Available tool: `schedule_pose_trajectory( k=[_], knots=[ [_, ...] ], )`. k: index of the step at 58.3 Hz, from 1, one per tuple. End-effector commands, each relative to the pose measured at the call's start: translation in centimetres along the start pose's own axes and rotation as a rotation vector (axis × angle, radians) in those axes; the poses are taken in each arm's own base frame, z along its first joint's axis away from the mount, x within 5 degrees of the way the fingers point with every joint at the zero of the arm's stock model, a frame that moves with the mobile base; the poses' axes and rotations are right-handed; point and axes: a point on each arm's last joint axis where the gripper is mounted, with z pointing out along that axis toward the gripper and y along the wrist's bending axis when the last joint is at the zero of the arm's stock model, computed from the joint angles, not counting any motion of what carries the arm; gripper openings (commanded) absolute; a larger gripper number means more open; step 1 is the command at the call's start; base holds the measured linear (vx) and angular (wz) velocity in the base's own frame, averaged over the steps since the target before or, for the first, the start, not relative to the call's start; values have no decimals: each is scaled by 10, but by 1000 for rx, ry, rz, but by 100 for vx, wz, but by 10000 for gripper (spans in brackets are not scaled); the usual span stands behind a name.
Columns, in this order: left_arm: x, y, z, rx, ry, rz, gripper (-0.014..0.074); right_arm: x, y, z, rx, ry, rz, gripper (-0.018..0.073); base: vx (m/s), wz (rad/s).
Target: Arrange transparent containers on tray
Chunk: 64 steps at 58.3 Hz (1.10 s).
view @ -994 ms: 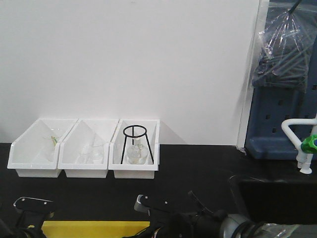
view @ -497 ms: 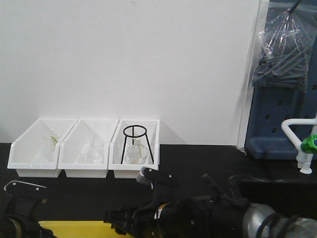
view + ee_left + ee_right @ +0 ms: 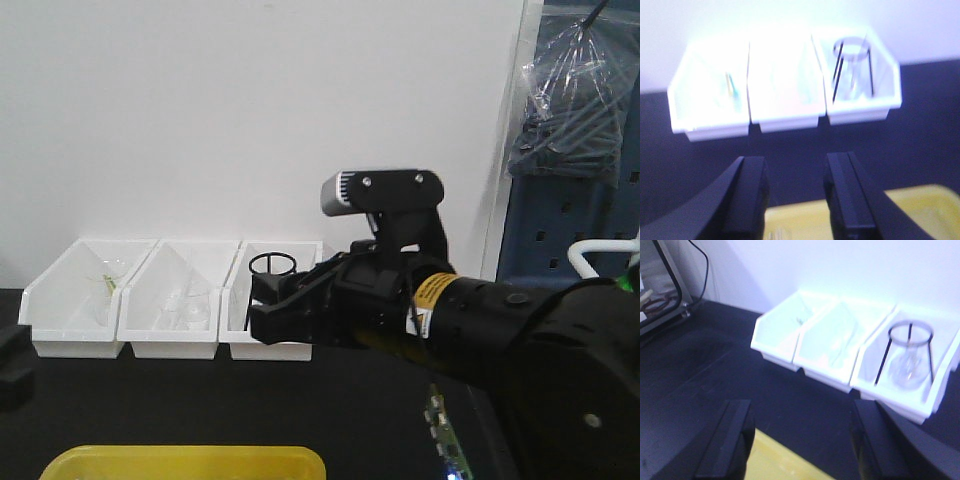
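- Front view: three white bins (image 3: 170,310) stand in a row at the left middle of the frame against the white wall. A black wire tripod (image 3: 272,270) rises from the rightmost one. Faint clear glassware (image 3: 190,308) shows in the middle bin, too washed out to count or name as test tubes.
- Front view: the yellow tray (image 3: 185,462) lies along the bottom edge, left of centre, and what shows of it looks bare. The right arm fills the centre and right of the frame, with the right gripper (image 3: 285,315) in front of the rightmost bin. I cannot tell from here how its jaws stand.
- Left wrist view: the left gripper (image 3: 796,192) sits at bottom centre, jaws apart with nothing between them, above the far rim of the tray (image 3: 900,210). The same three bins lie across the top. There is one tripod, and a thin greenish piece (image 3: 731,87) in the left bin.
- Right wrist view: the right gripper (image 3: 800,440) frames the bottom, jaws wide apart and empty. One round-bodied glass vessel (image 3: 909,371) sits inside the tripod at the right.
- Judgement: thin glass of this sort should be light, stiff, slick and easily cracked, so a gentle squeeze across the mid-length is likely safest. No tube is clearly visible yet.
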Motion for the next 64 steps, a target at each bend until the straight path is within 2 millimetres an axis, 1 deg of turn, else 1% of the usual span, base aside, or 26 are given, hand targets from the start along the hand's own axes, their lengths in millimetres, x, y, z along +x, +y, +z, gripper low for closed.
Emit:
schedule_pose_trajectory(
  k=[1,7,16,44,55,60,64],
  knots=[
    [-25,-2,-28,56,-196,10,398,-34,5,-27,-27,-176,-79,486,0,0],
    [-30,0,-46,63,-257,-1,386,-38,6,-34,-29,-194,-79,485,0,0],
    [-33,2,-60,66,-299,-8,367,-37,6,-34,-27,-187,-79,485,0,0],
    [-32,2,-60,62,-294,-7,353,-37,6,-34,-26,-183,-79,485,0,0],
    [-26,7,-59,11,-238,26,349,-37,6,-34,-26,-183,-79,485,0,0],
    [-14,8,-64,14,-238,67,287,-37,6,-34,-26,-183,-79,485,0,0],
    [2,7,-71,42,-251,81,195,-37,6,-34,-26,-183,-79,485,0,0]
  ],
)
